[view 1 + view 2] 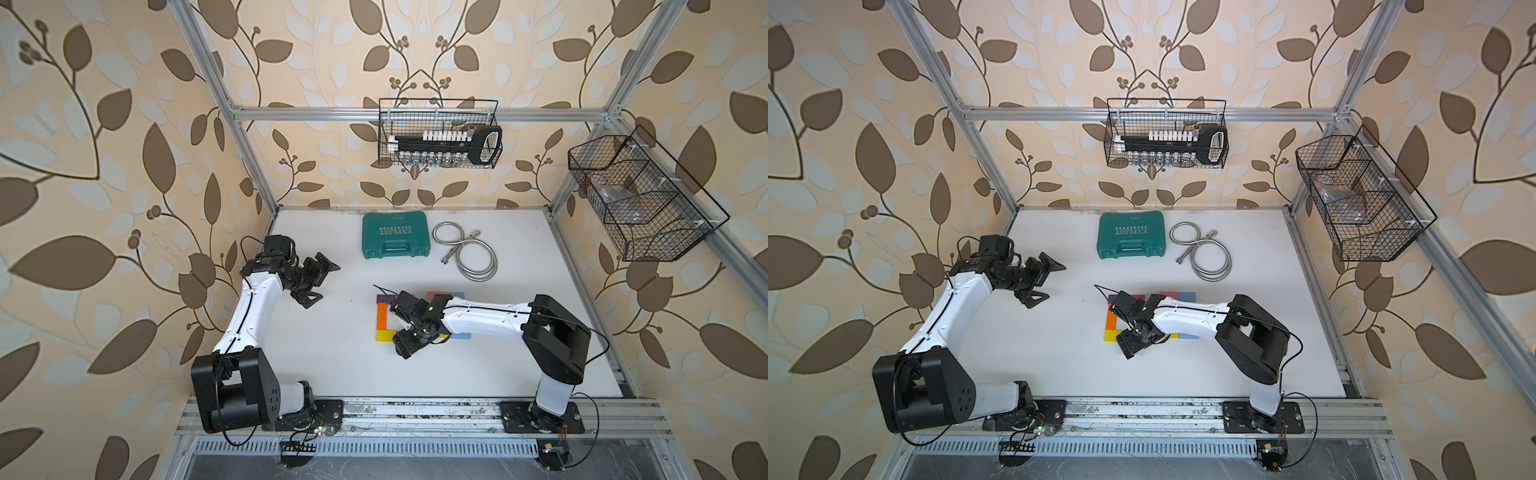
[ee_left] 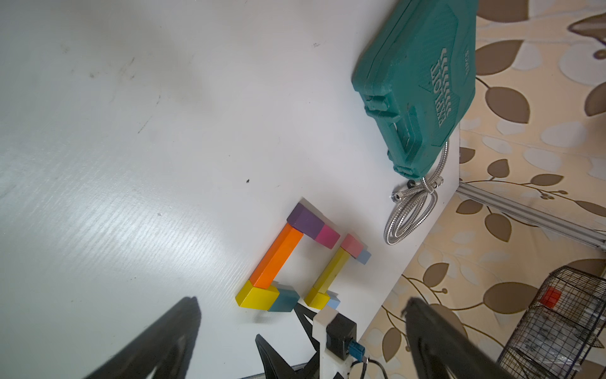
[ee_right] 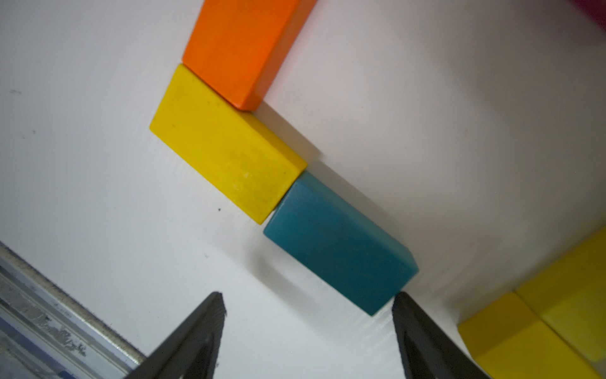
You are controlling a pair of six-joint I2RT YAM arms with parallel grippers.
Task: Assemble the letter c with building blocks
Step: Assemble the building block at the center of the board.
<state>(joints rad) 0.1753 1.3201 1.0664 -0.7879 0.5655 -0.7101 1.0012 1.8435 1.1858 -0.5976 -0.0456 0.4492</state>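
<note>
The building blocks (image 1: 382,318) are lying flat on the white table (image 1: 332,365), making a C. The orange block (image 2: 277,256) is being its back. Purple (image 2: 305,220) and magenta (image 2: 328,236) are joining one end, and yellow (image 2: 257,295) and the teal block (image 3: 337,242) are joining the other.

The right gripper (image 3: 308,295) is hovering by the teal block's end farthest from the orange block. Its fingers are apart and holding nothing. I think it is checking that block. Whether one finger is touching it, I cannot tell.

The left gripper (image 1: 321,282) is hanging well away from the orange block, fingers apart, likely keeping clear. In both top views the right arm is hiding the teal block.
</note>
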